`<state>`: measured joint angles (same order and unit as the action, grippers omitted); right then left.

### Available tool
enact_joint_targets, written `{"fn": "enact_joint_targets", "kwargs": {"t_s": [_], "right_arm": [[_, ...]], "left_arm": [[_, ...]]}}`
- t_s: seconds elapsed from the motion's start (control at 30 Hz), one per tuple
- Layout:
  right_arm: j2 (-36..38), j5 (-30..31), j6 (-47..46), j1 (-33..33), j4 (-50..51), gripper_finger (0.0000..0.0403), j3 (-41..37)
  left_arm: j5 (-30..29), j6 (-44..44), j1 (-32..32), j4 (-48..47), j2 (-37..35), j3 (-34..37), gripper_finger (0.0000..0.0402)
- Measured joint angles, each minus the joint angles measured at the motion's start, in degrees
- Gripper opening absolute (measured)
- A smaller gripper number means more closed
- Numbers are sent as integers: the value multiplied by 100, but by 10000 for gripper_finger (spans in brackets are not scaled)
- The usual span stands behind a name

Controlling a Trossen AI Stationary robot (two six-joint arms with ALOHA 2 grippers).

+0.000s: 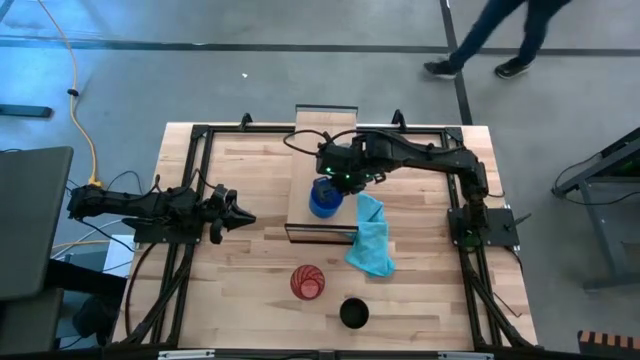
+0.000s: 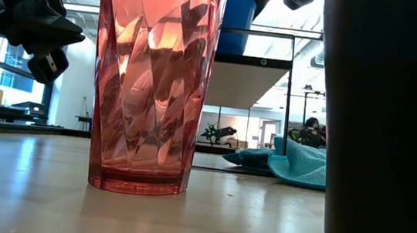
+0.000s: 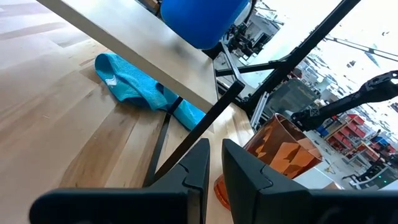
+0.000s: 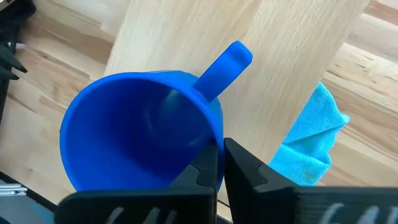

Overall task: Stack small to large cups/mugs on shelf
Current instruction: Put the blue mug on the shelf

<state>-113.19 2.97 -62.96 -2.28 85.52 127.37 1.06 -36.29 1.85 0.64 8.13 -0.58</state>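
Observation:
A short blue mug (image 1: pixel 322 198) with a side handle is at the light-wood shelf (image 1: pixel 325 125) in the table's middle, open end up, and my right gripper (image 1: pixel 335 183) is shut on it from above. Whether its base rests on the board, I cannot tell. The red tumbler (image 1: pixel 308 282) and the black cup (image 1: pixel 353 313) stand upright on their bases on the tabletop near the front edge. My left gripper (image 1: pixel 243 216) waits at the table's left side, pointing level toward the shelf, with its fingers nearly together and nothing between them. My right gripper holds the mug by its rim (image 4: pixel 214 134), a short way round from the handle (image 4: pixel 225 67). One finger (image 4: pixel 202 171) is inside the mug and the other (image 4: pixel 252 171) outside its wall. The fingers come steeply from above. The mug stays upright.
A light-blue cloth (image 1: pixel 370 238) lies crumpled on the tabletop against the shelf's right side. Black frame rails (image 1: pixel 190 180) run along the table's left and right edges. A person (image 1: pixel 490 40) walks on the floor beyond the far edge.

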Motion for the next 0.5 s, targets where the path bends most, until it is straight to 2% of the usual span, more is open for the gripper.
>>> {"fn": "enact_joint_targets", "kwargs": {"t_s": [0.5], "right_arm": [[-160, -4, 30, 0, -32, 0, 0]], "left_arm": [[-22, 0, 0, -1, 1, 0, 33]]}}
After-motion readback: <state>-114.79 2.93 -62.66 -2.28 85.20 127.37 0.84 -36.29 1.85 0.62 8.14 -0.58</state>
